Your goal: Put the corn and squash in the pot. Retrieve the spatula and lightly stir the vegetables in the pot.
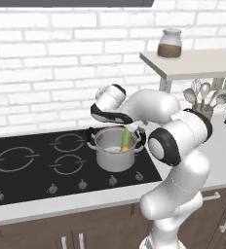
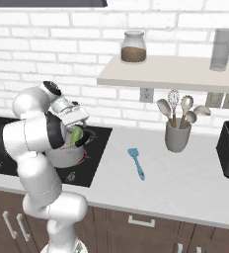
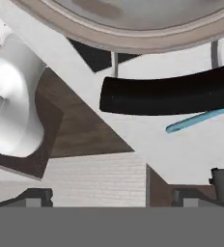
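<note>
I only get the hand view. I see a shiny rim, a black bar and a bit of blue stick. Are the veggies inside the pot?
Observer: Yes. The vegetables, one green and one orange, stand inside the pot, leaning on its far wall.
Operator: Where is the whole blue thing?
Observer: That is the spatula. It lies flat on the counter, just right of the cooktop and apart from the pot.
Operator: What is beside it?
Observer: Farther right stands a grey cup holding metal spoons and a whisk.
</note>
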Tool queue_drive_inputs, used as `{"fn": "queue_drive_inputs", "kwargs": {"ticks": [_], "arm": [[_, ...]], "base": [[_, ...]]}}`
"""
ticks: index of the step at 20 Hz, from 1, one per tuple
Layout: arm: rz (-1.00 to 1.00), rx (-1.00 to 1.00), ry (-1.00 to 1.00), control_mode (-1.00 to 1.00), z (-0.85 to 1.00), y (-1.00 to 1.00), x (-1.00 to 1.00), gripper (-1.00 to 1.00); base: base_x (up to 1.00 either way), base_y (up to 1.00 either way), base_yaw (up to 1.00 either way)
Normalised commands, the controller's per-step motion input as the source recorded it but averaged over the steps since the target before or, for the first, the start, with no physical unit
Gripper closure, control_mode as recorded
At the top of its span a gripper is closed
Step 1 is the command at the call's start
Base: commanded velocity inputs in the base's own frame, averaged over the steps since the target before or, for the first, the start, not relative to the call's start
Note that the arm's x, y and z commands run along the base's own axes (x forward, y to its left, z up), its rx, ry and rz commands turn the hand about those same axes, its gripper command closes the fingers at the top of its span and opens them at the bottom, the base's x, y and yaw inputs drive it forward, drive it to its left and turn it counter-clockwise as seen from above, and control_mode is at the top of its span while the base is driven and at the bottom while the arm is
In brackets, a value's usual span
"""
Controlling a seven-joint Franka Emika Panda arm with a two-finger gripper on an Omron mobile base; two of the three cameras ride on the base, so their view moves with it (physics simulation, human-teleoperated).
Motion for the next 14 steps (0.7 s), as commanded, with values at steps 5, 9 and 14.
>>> {"fn": "queue_drive_inputs", "kwargs": {"ticks": [5, 9, 14], "arm": [[-0.01, 0.32, -0.08, -1.00, 0.01, -1.00, -0.68, -1.00], [-0.06, 0.29, 0.00, -1.00, -0.35, -1.00, -0.52, -1.00], [-0.13, 0.20, -0.03, -1.00, -0.41, -0.98, -0.21, -1.00]], "base": [[0.00, 0.00, 0.00], [0.00, 0.00, 0.00], [0.00, 0.00, 0.00]]}}
